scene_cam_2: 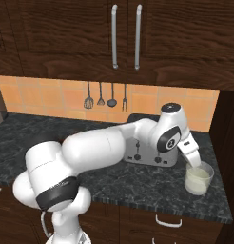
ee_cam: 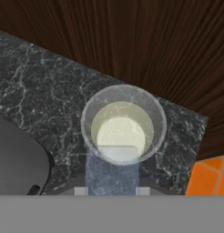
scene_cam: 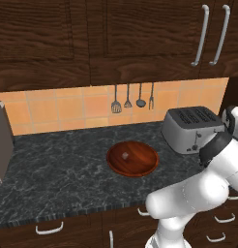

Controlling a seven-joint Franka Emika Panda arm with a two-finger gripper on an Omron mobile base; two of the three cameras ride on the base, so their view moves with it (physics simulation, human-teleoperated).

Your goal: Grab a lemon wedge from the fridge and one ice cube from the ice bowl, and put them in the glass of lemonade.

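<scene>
dark marble table [scene_cam_2: 138, 186]: pincer [scene_cam_2: 194, 163] closed over the glass [scene_cam_2: 199, 180], gripping an ice cube; next, release.

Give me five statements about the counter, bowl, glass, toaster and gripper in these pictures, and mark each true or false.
1. The gripper hangs over the glass. True.
2. The wooden bowl holds a small pale cube. True.
3. The glass is empty. False: it holds pale yellowish liquid.
4. The toaster stands left of the bowl in the left base view. False: it stands to the right.
5. The utensils lie on the counter. False: they hang on the tiled wall.
</scene>
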